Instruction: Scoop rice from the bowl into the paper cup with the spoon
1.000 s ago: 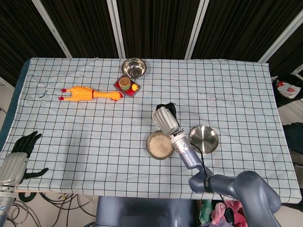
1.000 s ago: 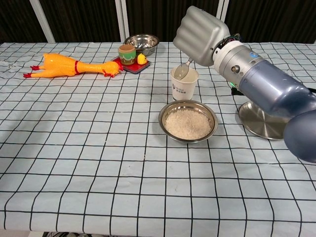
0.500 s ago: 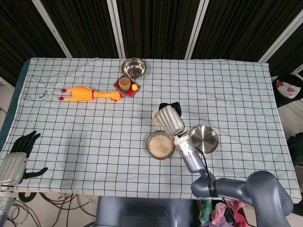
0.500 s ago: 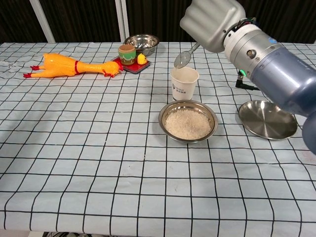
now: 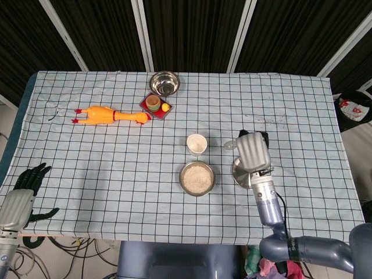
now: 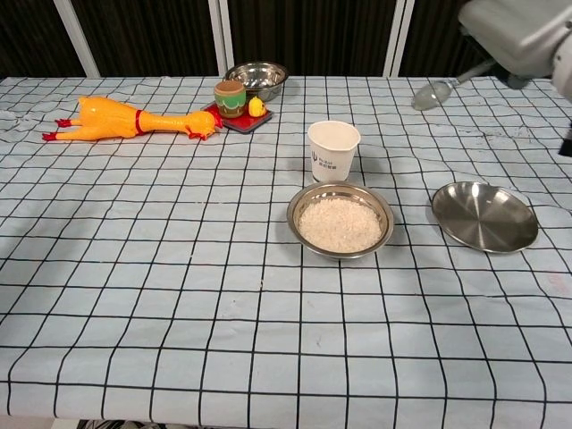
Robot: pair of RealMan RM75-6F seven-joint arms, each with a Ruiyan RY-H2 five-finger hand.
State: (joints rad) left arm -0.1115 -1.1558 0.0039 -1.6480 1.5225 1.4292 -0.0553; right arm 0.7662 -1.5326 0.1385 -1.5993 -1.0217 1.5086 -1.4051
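Note:
A steel bowl of white rice [image 5: 197, 178] [image 6: 340, 219] sits near the table's middle. Just behind it stands the white paper cup [image 5: 197, 143] [image 6: 333, 149], upright. My right hand [image 5: 252, 151] [image 6: 523, 31] holds the metal spoon [image 6: 435, 91] [image 5: 230, 145] in the air, right of the cup and above the empty steel plate [image 6: 484, 215] [image 5: 240, 172]. The spoon's bowl points left toward the cup and looks empty. Off the table's near left corner, my left hand [image 5: 23, 189] hangs with fingers apart, holding nothing.
A yellow rubber chicken [image 5: 110, 115] [image 6: 134, 119] lies at the back left. A red tray with a small cup [image 5: 156, 105] [image 6: 236, 105] and a yellow toy sits before an empty steel bowl [image 5: 164, 83] [image 6: 256, 78] at the back.
My right hand has lifted the spoon out of the cup and swung it right, from above the cup to over the steel plate. The left hand has stayed put.

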